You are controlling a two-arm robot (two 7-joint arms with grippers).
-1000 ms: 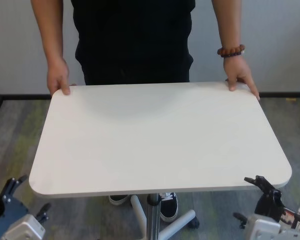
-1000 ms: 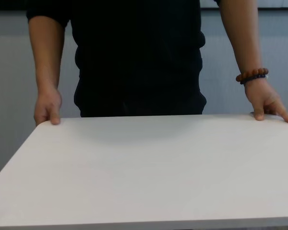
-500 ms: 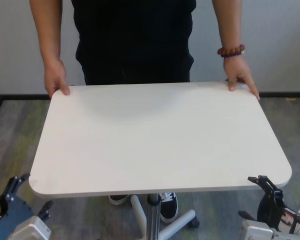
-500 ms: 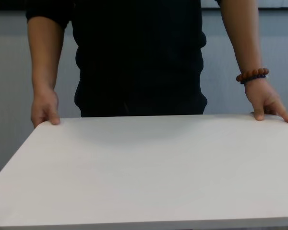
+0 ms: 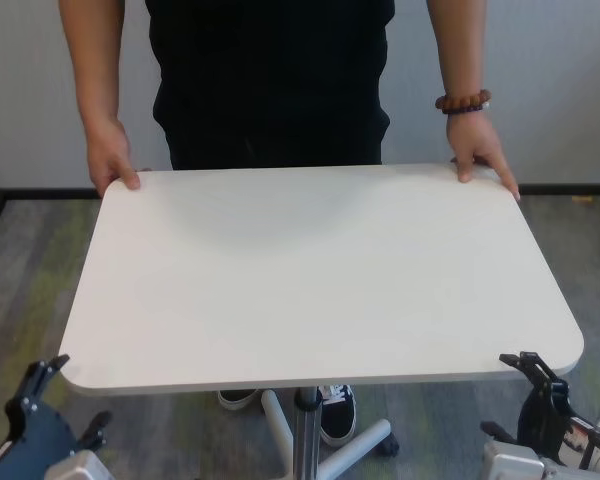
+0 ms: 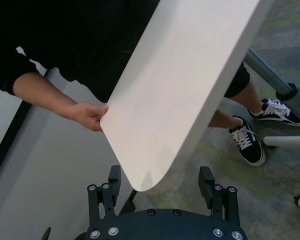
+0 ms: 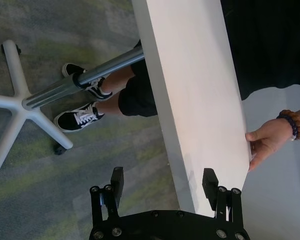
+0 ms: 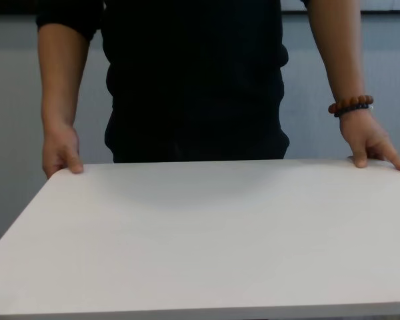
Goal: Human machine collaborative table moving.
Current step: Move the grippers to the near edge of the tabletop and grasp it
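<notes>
- The left hand (image 6: 160, 187) of the machine sits low at the near left corner of the worktop (image 5: 320, 270), its black fingers (image 6: 110, 180) spread wide, one on each side of the rounded corner and clear of it.
- In the head view that left hand (image 5: 40, 395) shows just below and beside the worktop's near left corner.
- The right hand (image 7: 162, 185) is spread too; the worktop's thin near edge runs between its two fingers (image 7: 210, 182), and I cannot tell whether either one touches it.
- From the head view the right hand (image 5: 540, 385) lies just under the near right corner.
- The worktop is white and bare, standing on a grey pole (image 5: 305, 435) with white feet (image 7: 15, 107) on the carpet.
- Across from both hands, the human (image 5: 270, 80) in black stands at the far edge and grips both far corners.
- The human's hand (image 5: 112, 160) opposite the left hand has its thumb on top of the corner; the other (image 5: 480, 150), opposite the right hand, wears a brown bead bracelet (image 5: 463, 101).
- Black sneakers (image 7: 85, 117) show beneath the worktop, near the pole.
</notes>
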